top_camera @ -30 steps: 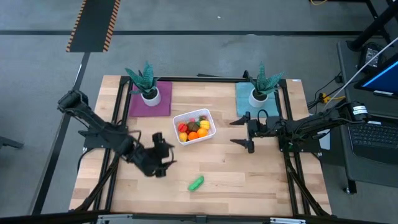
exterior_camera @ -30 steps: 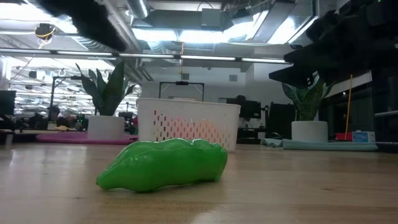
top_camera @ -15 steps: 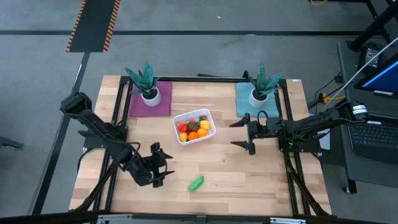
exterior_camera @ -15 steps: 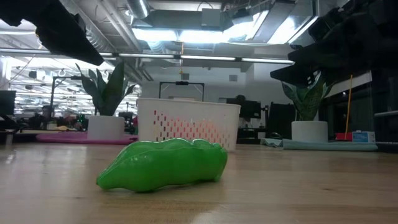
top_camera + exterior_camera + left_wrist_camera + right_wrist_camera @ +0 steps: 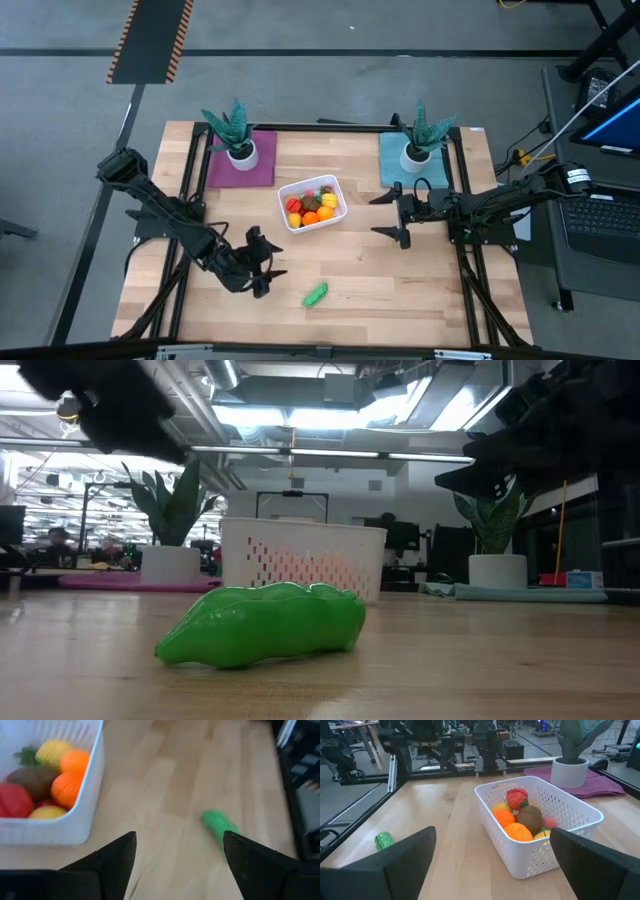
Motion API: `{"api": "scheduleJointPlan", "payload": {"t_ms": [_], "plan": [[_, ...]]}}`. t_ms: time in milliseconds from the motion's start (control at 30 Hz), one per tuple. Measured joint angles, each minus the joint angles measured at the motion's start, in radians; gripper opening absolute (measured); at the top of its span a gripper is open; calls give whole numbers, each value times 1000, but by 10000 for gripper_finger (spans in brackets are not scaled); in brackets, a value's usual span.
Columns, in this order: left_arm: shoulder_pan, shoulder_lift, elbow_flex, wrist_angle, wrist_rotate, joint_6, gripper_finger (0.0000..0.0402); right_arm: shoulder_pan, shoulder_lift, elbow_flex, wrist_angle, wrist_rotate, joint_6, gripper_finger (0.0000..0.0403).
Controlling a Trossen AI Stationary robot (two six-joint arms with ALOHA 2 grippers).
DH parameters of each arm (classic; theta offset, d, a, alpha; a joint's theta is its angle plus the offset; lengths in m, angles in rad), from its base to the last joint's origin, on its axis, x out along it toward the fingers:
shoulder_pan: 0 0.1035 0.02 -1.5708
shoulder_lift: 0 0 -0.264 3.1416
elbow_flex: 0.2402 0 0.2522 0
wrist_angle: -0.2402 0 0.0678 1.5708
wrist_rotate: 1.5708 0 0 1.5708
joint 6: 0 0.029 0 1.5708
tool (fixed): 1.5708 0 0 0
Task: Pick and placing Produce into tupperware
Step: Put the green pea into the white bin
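Your left gripper [image 5: 262,271], fingers spread and empty, sits nearest the green pea pod [image 5: 316,294], which lies just beyond it, long axis diagonal.

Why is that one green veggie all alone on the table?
The green piece lies on the bare wood, apart from the rest of the produce, which sits in the white tupperware. The left gripper, open, is just beside it. Nothing looks spilled or broken.

White tupperware [image 5: 312,205] — perforated, green produce piece [image 5: 316,294], purple mat [image 5: 241,160]
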Motion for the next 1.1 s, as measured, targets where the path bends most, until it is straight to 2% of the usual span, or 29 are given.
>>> {"api": "scheduleJointPlan", "payload": {"t_ms": [233,400,533,700,933,1100], "plan": [[8,67,32,237,-14,253,266,0,0,0,-1,1,-44,391],[-2,175,100,229,-32,248,251,0,0,0,-3,1,-48,391],[-2,269,172,223,-3,223,241,0,0,0,-4,1,-51,389],[-2,365,308,118,1,216,224,0,0,0,-6,1,-50,389],[-9,448,526,-189,8,23,207,0,0,0,-9,0,-49,388],[-15,510,676,-384,66,-125,204,1,0,0,-10,0,-49,388]]}}
